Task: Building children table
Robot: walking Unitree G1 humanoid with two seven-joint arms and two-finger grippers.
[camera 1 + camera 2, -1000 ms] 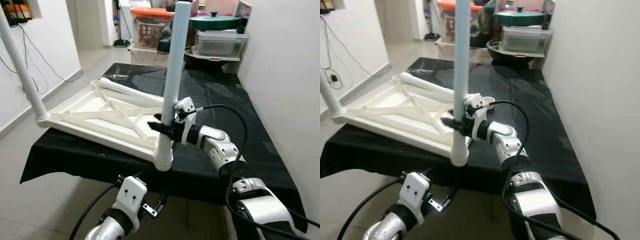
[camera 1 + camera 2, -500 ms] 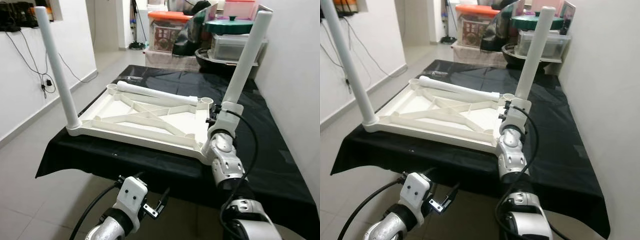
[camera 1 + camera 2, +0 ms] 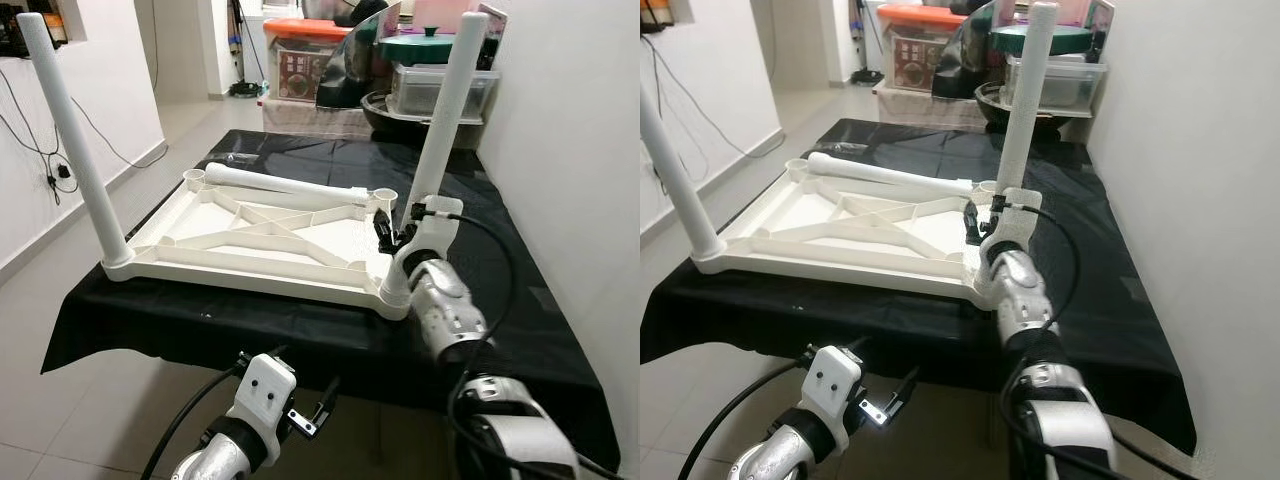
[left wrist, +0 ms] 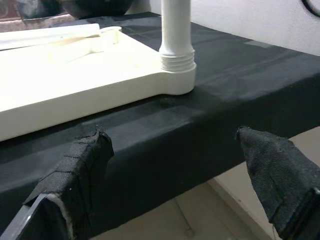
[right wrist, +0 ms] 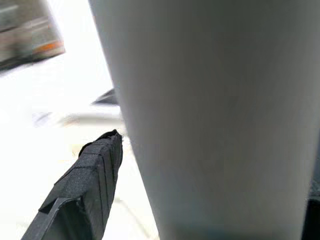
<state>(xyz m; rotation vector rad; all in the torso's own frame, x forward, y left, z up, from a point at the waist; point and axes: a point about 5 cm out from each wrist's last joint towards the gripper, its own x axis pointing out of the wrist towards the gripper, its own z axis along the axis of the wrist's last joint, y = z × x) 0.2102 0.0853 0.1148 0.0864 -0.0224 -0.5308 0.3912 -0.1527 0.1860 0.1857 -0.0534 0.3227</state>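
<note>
The right hand [image 3: 392, 232] is closing around the near white plastic leg [image 3: 442, 120], standing in the upturned white tabletop [image 3: 250, 245] on the black-draped desk [image 3: 480, 230]; sideways force risks cross-threading; left hand [image 4: 175, 165] is hanging open

A black cloth [image 3: 470, 190] covers the worktop. Beyond its far end stand a clear storage box with an orange lid [image 3: 300, 55], a green pot lid [image 3: 428, 46] and a clear lidded container [image 3: 440, 88]. Cables [image 3: 45, 150] hang down the white wall above the tiled floor [image 3: 60, 300].
</note>
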